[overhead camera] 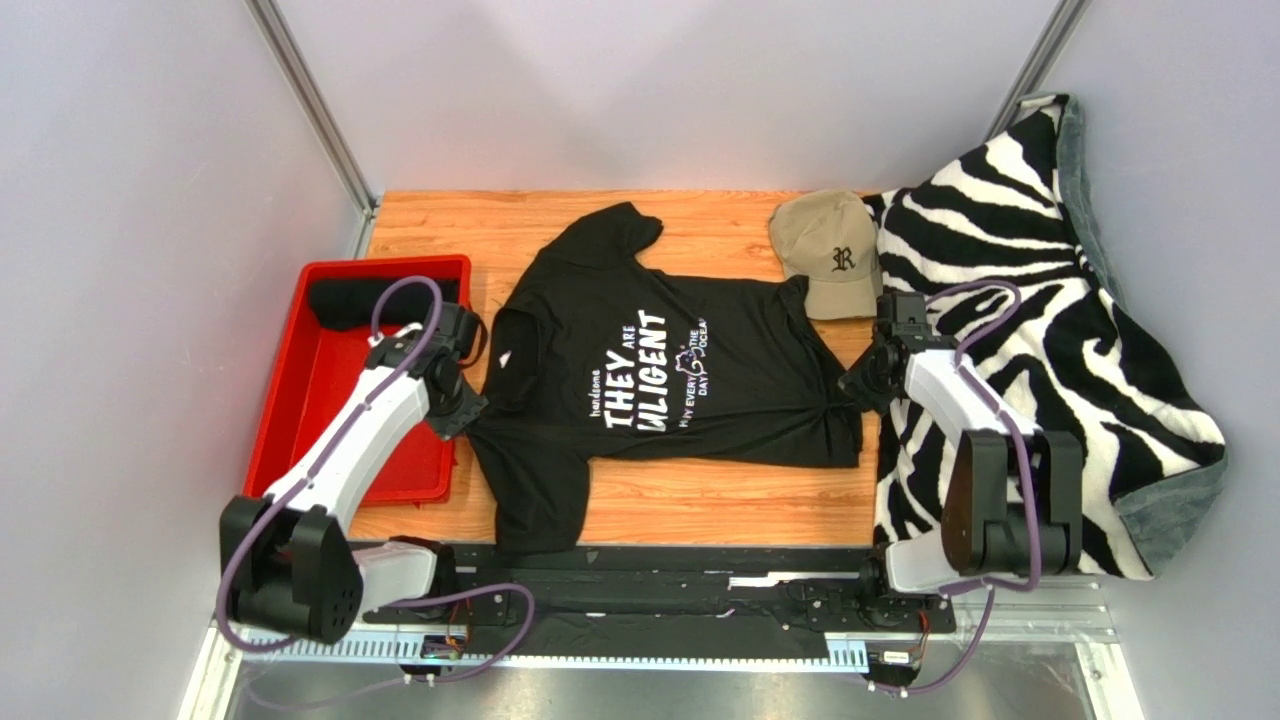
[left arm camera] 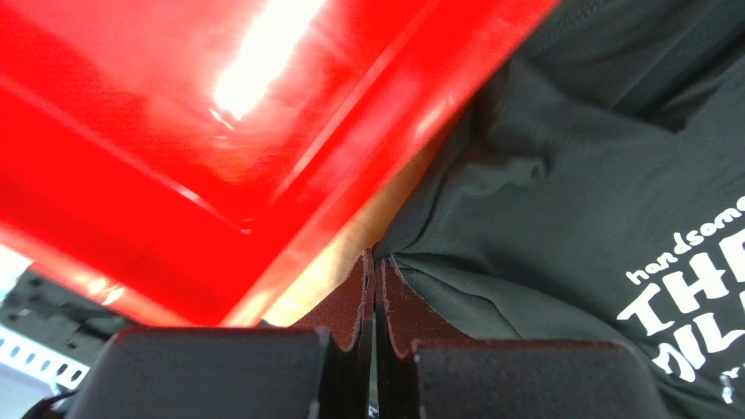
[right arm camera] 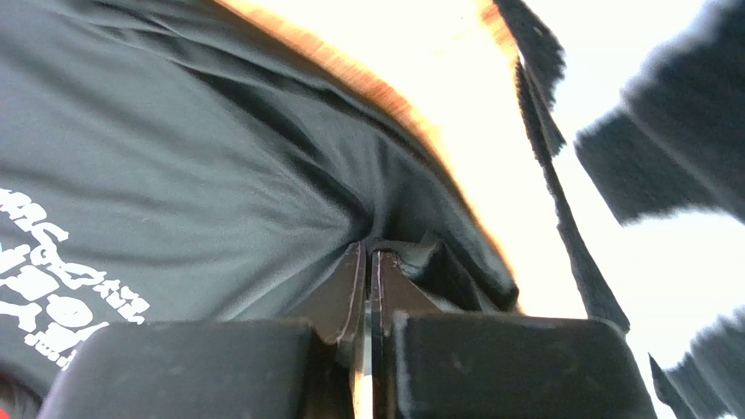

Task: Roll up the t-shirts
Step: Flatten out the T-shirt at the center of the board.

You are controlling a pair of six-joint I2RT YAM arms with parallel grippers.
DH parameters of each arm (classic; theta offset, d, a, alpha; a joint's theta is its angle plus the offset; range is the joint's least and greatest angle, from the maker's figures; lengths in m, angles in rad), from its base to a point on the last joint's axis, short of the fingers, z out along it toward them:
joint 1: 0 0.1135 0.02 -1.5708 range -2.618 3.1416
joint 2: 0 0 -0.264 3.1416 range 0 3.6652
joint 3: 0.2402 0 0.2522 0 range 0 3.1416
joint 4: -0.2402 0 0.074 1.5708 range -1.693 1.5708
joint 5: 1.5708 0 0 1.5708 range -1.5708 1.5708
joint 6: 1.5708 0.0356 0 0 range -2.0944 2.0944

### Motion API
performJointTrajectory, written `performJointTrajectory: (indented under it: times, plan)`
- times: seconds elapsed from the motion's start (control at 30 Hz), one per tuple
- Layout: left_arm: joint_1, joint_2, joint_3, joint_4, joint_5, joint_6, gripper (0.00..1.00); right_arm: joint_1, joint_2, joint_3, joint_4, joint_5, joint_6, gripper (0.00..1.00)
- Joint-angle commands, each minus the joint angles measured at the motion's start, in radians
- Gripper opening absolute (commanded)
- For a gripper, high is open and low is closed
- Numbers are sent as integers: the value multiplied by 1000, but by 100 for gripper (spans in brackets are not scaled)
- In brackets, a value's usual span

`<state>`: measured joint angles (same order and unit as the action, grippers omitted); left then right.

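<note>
A black t-shirt (overhead camera: 661, 375) with white lettering lies spread on the wooden table (overhead camera: 706, 218), collar toward the left. My left gripper (overhead camera: 469, 408) is shut on its left edge beside the red tray; in the left wrist view the fabric (left arm camera: 560, 175) gathers into the closed tips (left arm camera: 377, 260). My right gripper (overhead camera: 860, 387) is shut on the shirt's right edge, and the cloth (right arm camera: 175, 157) bunches into folds at its closed tips (right arm camera: 368, 249). A second black t-shirt (overhead camera: 353, 305), rolled up, lies in the far end of the tray.
The red tray (overhead camera: 323, 390) stands at the table's left side, its rim (left arm camera: 175, 131) close to my left fingers. A tan cap (overhead camera: 831, 252) rests at the back right. A zebra-print cloth (overhead camera: 1052, 300) covers the right side, close to my right gripper.
</note>
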<state>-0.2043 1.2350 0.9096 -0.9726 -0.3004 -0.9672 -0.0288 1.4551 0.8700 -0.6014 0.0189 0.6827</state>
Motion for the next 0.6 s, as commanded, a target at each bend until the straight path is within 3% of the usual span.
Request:
performJointTrajectory:
  times: [0.0, 0.23, 0.57]
  plan:
    - [29, -107, -9, -106, -111, -56, 0, -2, -99, -20, -50, 29, -21, 0]
    - [36, -86, 26, -92, -62, 45, 0, -2, -196, -63, -101, 32, -29, 0]
    - [39, -172, 29, -123, -82, 128, 0, 0, -533, -170, -193, -73, 5, 0]
